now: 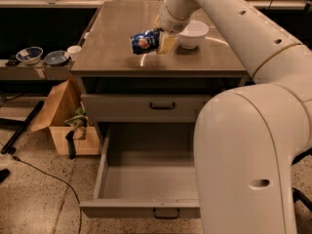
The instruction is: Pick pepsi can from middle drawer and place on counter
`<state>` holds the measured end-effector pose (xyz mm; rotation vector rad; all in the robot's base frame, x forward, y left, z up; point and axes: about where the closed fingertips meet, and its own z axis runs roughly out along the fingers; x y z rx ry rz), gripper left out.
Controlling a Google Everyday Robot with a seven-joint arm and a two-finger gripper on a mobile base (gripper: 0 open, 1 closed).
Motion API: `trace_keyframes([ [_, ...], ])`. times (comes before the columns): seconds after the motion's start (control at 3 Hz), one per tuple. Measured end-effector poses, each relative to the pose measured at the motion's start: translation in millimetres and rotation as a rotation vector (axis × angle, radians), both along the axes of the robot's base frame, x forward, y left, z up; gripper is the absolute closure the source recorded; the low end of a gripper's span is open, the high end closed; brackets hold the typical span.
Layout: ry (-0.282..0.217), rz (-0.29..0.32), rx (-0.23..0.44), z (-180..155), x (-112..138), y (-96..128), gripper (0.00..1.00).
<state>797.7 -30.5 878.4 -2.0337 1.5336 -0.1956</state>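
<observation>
In the camera view, you have the pick done. The gripper (157,41) is letting go of the pepsi can (143,41), which lies tilted on its side between the fingers, over the counter (112,52) and just left of the white bowl (193,33). The middle drawer (146,182) stands pulled out below (no can in it). What's left, as I judge it, is to finish letting go of the can. I cannot tell whether it already touches the top.
</observation>
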Motion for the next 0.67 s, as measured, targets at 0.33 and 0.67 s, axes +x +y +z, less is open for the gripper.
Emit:
trace_keyframes([
  [0.33,0.000,0.000,0.000,0.0,0.0,0.0,0.27],
  [0.67,0.000,0.000,0.000,-0.1,0.0,0.0,0.04],
])
